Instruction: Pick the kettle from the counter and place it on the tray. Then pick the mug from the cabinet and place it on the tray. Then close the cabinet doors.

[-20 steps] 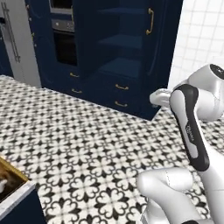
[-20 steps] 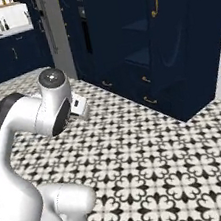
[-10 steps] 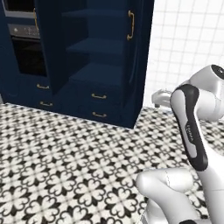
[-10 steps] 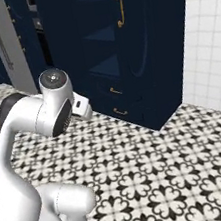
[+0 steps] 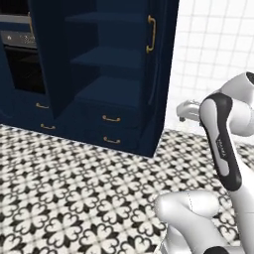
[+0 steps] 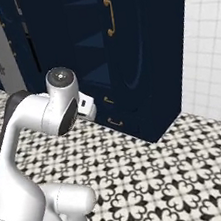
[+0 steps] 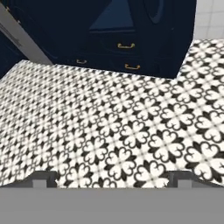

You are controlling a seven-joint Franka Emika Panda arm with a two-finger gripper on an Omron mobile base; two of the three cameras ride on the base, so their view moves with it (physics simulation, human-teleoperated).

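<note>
The cabinet [image 5: 111, 94] stands tall and navy ahead of me, its inner shelves showing bare. Both cabinet doors are open: the right door [image 5: 158, 74] carries a long brass handle [image 5: 150, 33], and the left door [image 5: 47, 59] swings out toward the oven. The right base view has the same door handle [image 6: 110, 16]. My gripper [image 7: 113, 178] hangs open over the patterned floor with nothing between its fingertips [image 7: 43, 178], facing the cabinet's drawers [image 7: 127, 46]. My hand [image 5: 184, 110] is tucked near the arm, to the right of the cabinet. The kettle, mug and tray are out of view.
A black built-in oven [image 5: 17, 54] sits left of the cabinet. A white tiled wall [image 5: 213, 54] runs right of it. Black-and-white patterned floor [image 5: 74, 198] spreads between me and the brass-handled drawers [image 5: 111, 119].
The whole picture has shifted as the base drives: the cabinet looms larger and nearer, the white wall has come in at right, and the counter corner has dropped out. The arm's pose is unchanged.
</note>
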